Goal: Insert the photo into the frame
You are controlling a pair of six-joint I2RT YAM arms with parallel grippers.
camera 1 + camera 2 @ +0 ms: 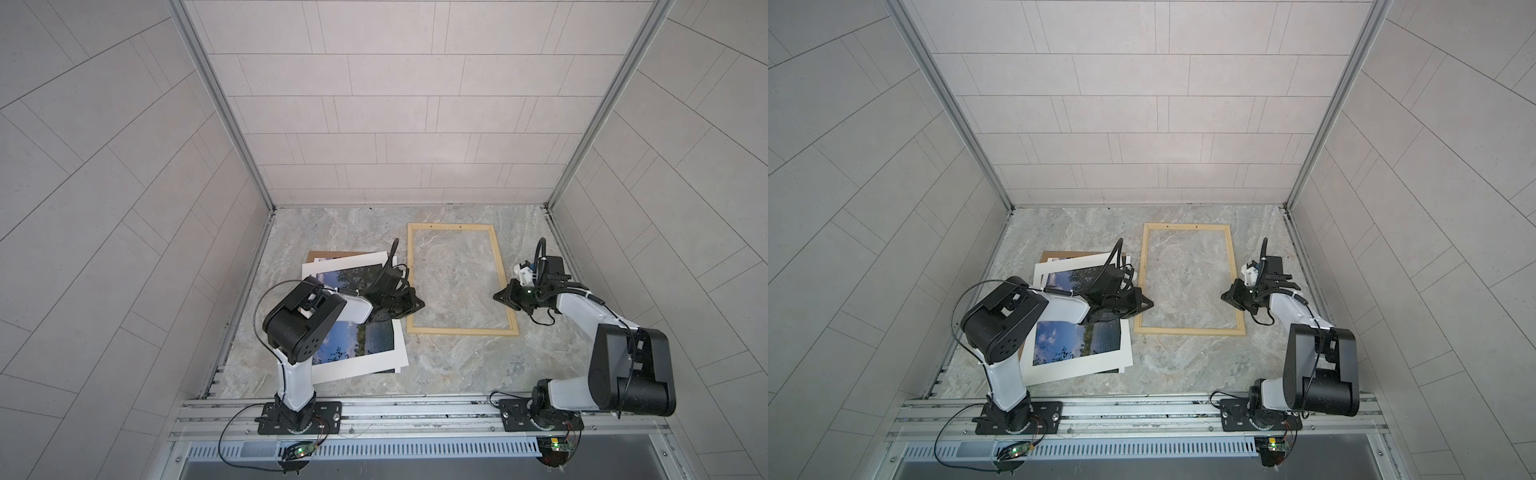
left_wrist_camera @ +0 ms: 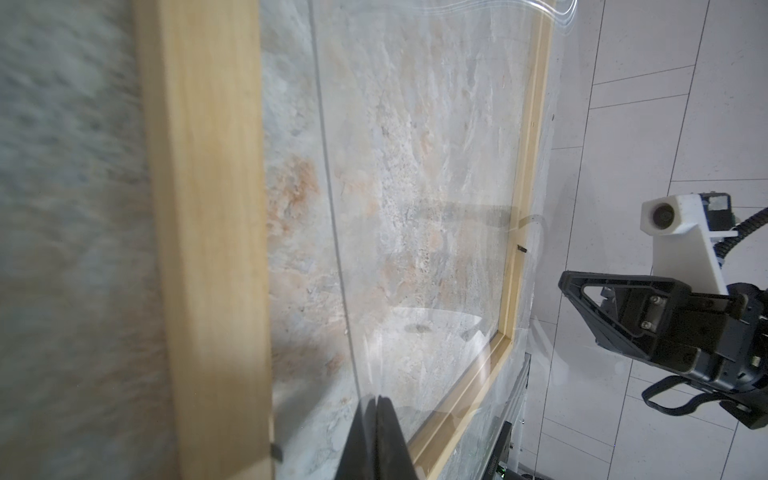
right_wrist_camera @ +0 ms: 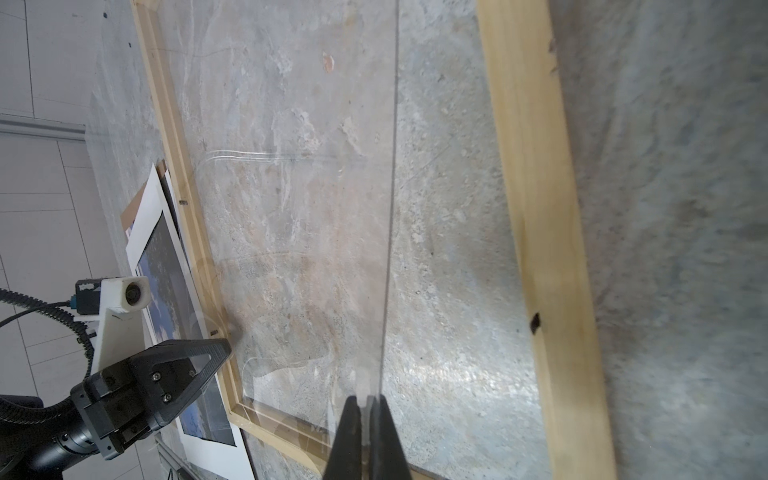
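Note:
The pale wood frame [image 1: 461, 331] [image 1: 1190, 331] lies flat on the marble table, its inside bare. The photo [image 1: 353, 336] [image 1: 1075, 338], sky, trees and water inside a white border, lies left of it, partly hidden under my left arm. My left gripper [image 1: 419, 305] [image 2: 377, 401] hovers over the frame's left bar [image 2: 208, 208], shut on the edge of a clear sheet [image 2: 415, 166]. My right gripper [image 1: 496, 296] [image 3: 365, 401] is over the right bar [image 3: 540, 208], shut on the opposite edge of the same clear sheet [image 3: 291, 208]. The sheet spans the frame between them.
A brown backing board [image 1: 328, 254] peeks out behind the photo's far edge, with other white sheets [image 1: 401, 357] stacked beneath. Tiled walls close in the table on three sides. The arm bases stand on a metal rail [image 1: 415, 409] at the front.

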